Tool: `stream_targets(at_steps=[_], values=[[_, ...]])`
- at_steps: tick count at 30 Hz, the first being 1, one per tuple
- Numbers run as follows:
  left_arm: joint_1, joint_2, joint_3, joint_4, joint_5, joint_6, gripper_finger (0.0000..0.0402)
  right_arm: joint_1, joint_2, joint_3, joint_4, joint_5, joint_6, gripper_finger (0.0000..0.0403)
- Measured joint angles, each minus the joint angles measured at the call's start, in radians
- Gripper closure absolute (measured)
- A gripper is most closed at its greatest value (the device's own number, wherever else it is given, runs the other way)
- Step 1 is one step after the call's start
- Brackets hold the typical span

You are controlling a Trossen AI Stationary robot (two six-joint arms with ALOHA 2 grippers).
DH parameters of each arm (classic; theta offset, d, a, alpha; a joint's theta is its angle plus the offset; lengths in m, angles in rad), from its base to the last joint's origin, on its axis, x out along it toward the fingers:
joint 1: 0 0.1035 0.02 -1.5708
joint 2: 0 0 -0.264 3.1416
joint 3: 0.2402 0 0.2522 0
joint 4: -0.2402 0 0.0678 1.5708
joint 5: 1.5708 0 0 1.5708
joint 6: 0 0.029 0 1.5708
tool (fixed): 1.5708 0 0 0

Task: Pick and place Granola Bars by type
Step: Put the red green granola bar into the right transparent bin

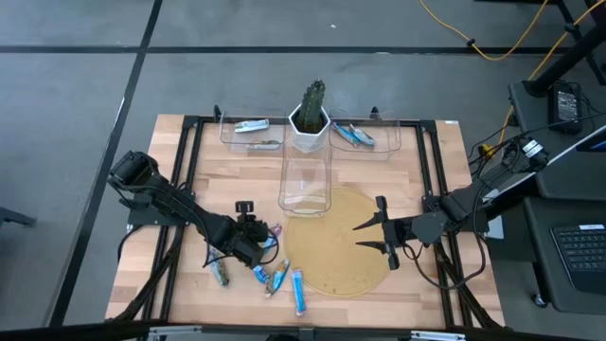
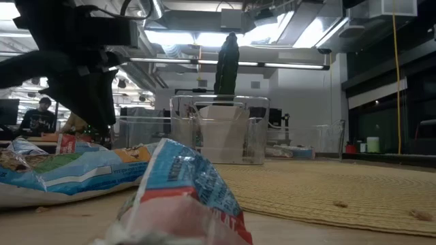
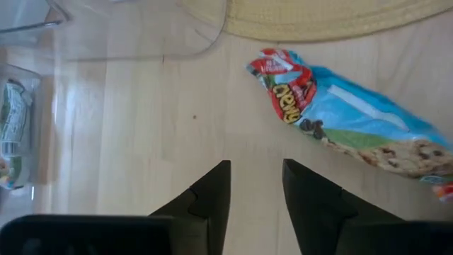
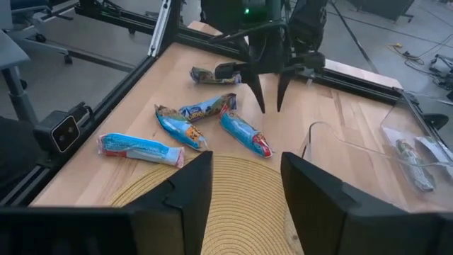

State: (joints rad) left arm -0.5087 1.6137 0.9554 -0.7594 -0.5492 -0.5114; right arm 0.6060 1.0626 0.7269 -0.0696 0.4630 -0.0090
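Several granola bars lie on the wooden table near its front edge, left of the round woven mat [image 1: 336,242]. Most are blue [image 4: 134,147] [image 4: 180,127] [image 4: 244,133]; a darker one [image 4: 212,73] lies farthest left. My left gripper [image 4: 271,106] points down, open, just above the table on the far side of the blue bar with the red end [image 3: 340,113], with nothing between its fingers [image 3: 212,191]. My right gripper [image 1: 379,237] hangs open over the mat's right part. More bars lie in two clear bins [image 1: 256,133] [image 1: 365,137] at the far edge.
A white pot with a cactus [image 1: 311,118] stands between the two far bins. A third clear bin [image 1: 305,185] stands in front of it, at the mat's far edge. A black frame rail [image 4: 127,78] runs along the table's sides.
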Motion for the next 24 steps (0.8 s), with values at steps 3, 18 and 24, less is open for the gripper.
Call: stream_targets(at_steps=[3,18,24], values=[[0.005,-0.026,0.000,0.001,0.040,0.000,0.0259,0.000,0.000,0.000,0.000,0.010,0.000,0.0232],[0.098,-0.040,0.000,0.000,0.395,0.072,0.0162,0.000,0.000,0.000,-0.001,0.035,-0.003,0.0232],[0.113,-0.040,0.000,0.010,0.384,0.095,0.0157,0.000,0.000,0.000,-0.001,0.036,-0.007,0.0232]])
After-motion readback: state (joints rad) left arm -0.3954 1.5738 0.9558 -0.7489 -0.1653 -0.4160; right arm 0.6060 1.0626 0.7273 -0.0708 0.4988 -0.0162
